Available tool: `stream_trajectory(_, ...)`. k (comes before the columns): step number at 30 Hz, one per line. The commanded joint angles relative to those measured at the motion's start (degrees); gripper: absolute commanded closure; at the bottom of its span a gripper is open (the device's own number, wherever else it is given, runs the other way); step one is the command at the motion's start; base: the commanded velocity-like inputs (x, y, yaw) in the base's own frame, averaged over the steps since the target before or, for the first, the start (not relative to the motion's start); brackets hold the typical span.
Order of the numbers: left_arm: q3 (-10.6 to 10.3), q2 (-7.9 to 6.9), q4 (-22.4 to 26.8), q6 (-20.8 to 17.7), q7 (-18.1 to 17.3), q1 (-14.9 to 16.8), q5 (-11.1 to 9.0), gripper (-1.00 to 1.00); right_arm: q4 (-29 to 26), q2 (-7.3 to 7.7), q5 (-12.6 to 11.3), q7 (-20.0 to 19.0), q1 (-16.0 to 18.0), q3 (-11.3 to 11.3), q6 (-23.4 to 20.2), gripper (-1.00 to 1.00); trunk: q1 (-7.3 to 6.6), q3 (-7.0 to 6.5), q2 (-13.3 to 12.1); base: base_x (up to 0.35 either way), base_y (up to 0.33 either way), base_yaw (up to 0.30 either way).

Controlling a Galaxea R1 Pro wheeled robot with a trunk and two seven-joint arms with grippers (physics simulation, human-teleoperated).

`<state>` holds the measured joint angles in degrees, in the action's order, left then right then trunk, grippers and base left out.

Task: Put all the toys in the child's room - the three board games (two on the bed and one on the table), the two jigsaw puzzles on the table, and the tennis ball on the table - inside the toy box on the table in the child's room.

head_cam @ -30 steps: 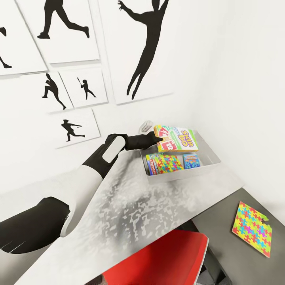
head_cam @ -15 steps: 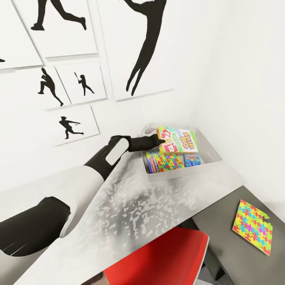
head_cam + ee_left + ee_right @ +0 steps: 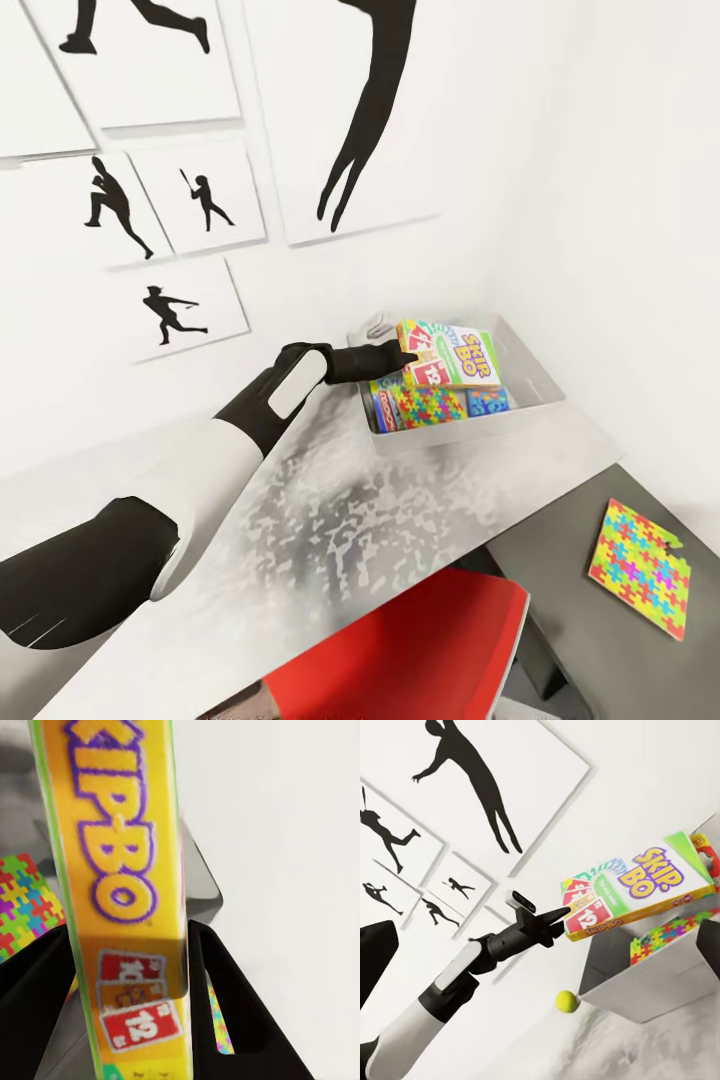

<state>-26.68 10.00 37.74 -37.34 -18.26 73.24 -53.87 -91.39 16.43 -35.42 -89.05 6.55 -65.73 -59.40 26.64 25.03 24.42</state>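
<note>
Head view: the left gripper (image 3: 402, 352) is clamped on the near-left edge of the SKIP-BO box (image 3: 452, 357), holding it tilted above the toy box (image 3: 535, 395) at the table's (image 3: 350, 500) far right corner. Since a second ago the whole picture has slid, so the camera moved; the box itself now sits a little lower over the toy box. Inside the toy box lie a jigsaw puzzle (image 3: 425, 407) and a blue game box (image 3: 488, 400). Another jigsaw puzzle (image 3: 638, 566) lies on a dark grey surface at the near right, well apart from the toy box. A red chair (image 3: 420, 650) stands near.

Left wrist view: both fingers (image 3: 225, 997) press the SKIP-BO box's (image 3: 127, 870) faces.

Right wrist view: the left gripper (image 3: 556, 921) grips the SKIP-BO box (image 3: 637, 889) above the toy box (image 3: 660, 982); a tennis ball (image 3: 566, 1001) rests on the table beside it. Whether the right gripper is apart or together cannot be told.
</note>
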Motion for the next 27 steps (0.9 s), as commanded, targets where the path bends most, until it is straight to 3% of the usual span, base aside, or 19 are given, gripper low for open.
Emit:
stream_trajectory(1,-0.02,0.00,-0.03,-0.19,-0.11,0.06,-0.14,1.00,-0.01,0.01,0.00,-0.16,0.04,-0.04,-0.60,-1.00,0.02,0.18,0.10,0.000,0.000,0.000)
stream_trajectory(10,-0.90,0.00,-0.03,0.59,-0.11,0.06,1.67,1.00,-0.01,0.00,0.00,-0.16,0.04,-0.02,-0.60,-1.00,0.02,1.03,0.10,0.000,0.000,0.000)
stream_trajectory(27,-1.21,0.00,0.40,0.62,-0.11,0.10,2.06,1.00,-0.01,0.00,0.00,-0.16,0.04,-0.09,-0.54,-1.00,0.02,2.64,0.10,0.000,0.000,0.000)
